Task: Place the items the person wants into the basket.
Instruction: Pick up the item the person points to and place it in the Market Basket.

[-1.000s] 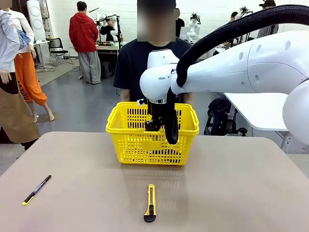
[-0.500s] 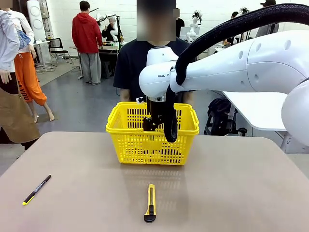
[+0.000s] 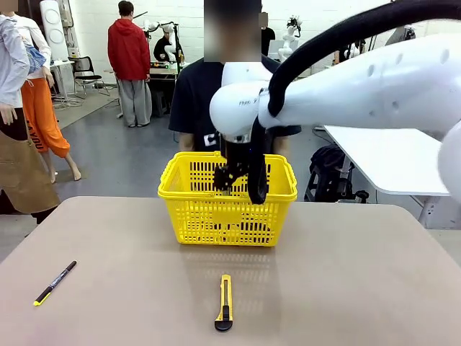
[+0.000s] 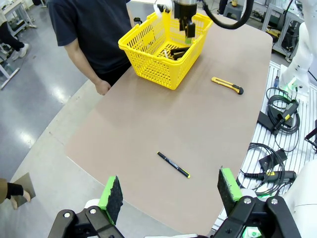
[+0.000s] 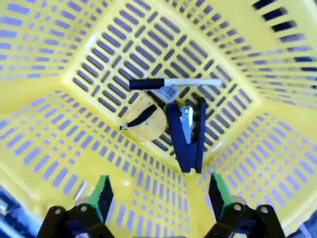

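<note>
Basket (image 3: 227, 216): yellow, on the table's far side, by the person (image 3: 205, 101).
Inside: marker (image 5: 173, 83), stapler (image 5: 187, 136), tape measure (image 5: 142, 121) — all on the floor.
Right gripper (image 5: 159, 194): above them, fingers apart, empty.
Left gripper (image 4: 171, 191): wide apart — empty.

Legible text: "YOU" on the orange trousers.

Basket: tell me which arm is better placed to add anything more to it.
Right. Its open gripper hangs empty over the basket, where the marker, stapler and tape measure lie. The left gripper, open, sits far back, off the table's other end.
</note>
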`<action>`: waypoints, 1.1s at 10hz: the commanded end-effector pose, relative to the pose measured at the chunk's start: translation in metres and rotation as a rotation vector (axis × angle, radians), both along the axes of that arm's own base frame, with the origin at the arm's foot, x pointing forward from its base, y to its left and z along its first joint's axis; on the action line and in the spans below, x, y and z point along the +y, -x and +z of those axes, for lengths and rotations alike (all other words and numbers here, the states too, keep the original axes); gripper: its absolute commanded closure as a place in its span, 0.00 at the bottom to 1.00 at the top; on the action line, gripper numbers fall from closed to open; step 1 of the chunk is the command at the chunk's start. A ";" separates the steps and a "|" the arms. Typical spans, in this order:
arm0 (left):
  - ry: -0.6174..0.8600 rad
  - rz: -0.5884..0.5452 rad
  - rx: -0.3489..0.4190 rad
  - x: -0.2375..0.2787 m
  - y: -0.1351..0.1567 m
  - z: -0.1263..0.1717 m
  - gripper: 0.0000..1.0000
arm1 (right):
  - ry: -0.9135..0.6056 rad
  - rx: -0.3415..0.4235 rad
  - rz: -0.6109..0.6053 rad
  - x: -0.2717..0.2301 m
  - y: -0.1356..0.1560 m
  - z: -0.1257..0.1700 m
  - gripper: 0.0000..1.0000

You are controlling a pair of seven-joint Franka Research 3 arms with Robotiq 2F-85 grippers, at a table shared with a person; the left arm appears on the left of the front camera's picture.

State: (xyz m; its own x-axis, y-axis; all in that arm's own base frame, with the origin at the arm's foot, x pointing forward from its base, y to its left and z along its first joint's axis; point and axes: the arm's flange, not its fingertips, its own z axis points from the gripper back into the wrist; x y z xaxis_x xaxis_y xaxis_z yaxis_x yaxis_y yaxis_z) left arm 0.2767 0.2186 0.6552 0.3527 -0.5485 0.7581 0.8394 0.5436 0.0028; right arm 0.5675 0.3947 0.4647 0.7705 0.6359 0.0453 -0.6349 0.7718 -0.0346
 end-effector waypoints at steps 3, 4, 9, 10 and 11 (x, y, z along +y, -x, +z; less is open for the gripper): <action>0.003 -0.004 -0.009 0.000 0.001 0.000 0.00 | -0.251 -0.220 -0.115 -0.163 0.151 0.099 0.00; 0.003 -0.004 -0.009 0.000 0.001 0.000 0.00 | -0.288 -0.238 -0.153 -0.211 0.177 0.098 0.00; 0.003 -0.004 -0.009 0.000 0.001 0.000 0.00 | -0.319 -0.102 -0.276 -0.322 0.174 0.049 0.00; 0.003 -0.004 -0.009 0.000 0.001 0.000 0.00 | -0.316 -0.095 -0.288 -0.323 0.171 0.049 0.00; 0.003 -0.004 -0.009 0.000 0.001 0.000 0.00 | -0.329 -0.088 -0.359 -0.318 0.165 0.051 0.00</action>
